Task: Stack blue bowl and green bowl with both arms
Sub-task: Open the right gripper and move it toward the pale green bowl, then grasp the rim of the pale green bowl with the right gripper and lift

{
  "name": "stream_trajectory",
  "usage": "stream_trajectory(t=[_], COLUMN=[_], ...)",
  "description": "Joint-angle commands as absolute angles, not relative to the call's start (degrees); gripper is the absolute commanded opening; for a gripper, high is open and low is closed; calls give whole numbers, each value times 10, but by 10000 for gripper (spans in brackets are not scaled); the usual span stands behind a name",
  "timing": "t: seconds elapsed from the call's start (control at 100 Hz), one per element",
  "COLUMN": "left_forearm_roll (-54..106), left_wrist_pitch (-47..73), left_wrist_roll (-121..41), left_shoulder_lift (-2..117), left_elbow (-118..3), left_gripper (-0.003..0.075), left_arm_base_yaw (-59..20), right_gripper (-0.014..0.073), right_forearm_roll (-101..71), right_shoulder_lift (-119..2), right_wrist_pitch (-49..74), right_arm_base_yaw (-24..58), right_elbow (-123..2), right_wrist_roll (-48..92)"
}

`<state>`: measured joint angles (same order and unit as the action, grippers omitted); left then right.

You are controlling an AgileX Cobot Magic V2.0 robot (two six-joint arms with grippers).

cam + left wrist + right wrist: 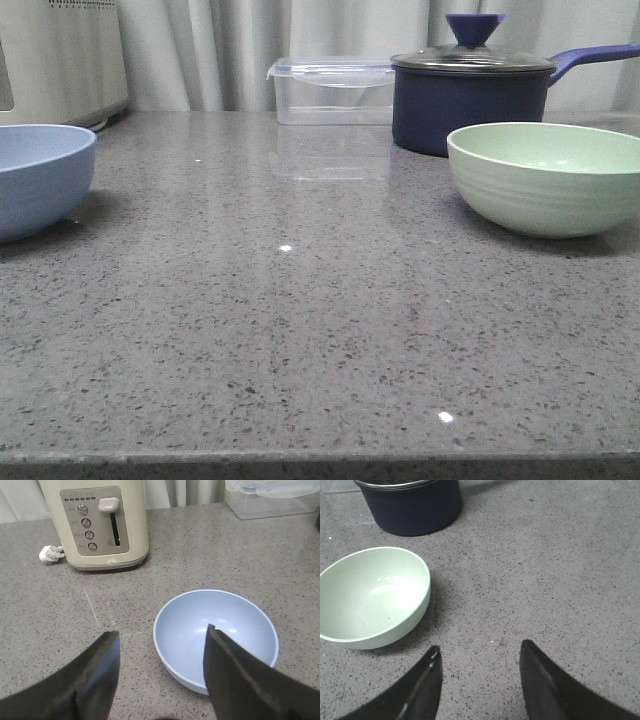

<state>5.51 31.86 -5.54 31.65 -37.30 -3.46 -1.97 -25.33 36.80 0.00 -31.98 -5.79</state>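
The blue bowl (35, 178) sits on the counter at the far left of the front view, partly cut off. The green bowl (550, 178) sits at the right. Neither arm shows in the front view. In the left wrist view my left gripper (162, 635) is open and empty above the counter; the blue bowl (215, 637) lies beyond it, with one finger (240, 680) in front of the bowl's near rim. In the right wrist view my right gripper (479, 647) is open and empty over bare counter, the green bowl (372, 597) off to one side.
A dark navy lidded pot (470, 95) with a handle stands behind the green bowl. A clear plastic lidded box (330, 90) stands at the back middle. A cream toaster (97, 522) with its plug (50, 554) stands beyond the blue bowl. Curtains hang behind.
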Motion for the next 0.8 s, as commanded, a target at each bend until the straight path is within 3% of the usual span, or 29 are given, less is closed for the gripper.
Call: stream_trajectory(t=[0.0,0.24,0.79], left_forearm_roll=[58,63,63], left_wrist_pitch=[276,275,274], left_wrist_roll=[-57,-57,-57], left_shoulder_lift=[322,322,322], left_elbow=[-393,-393,-393], left_gripper=[389,389,389], left_arm_base_yaw=[-34,-34,-34], right_gripper=[382,382,382], right_forearm_roll=[-18,-20,-52], right_shoulder_lift=[-262,-332,-686], right_wrist_pitch=[331,364,465], right_arm_base_yaw=[0,31,85], right_elbow=[-338,-396,-646], right_wrist_roll=[-54,-54,-54])
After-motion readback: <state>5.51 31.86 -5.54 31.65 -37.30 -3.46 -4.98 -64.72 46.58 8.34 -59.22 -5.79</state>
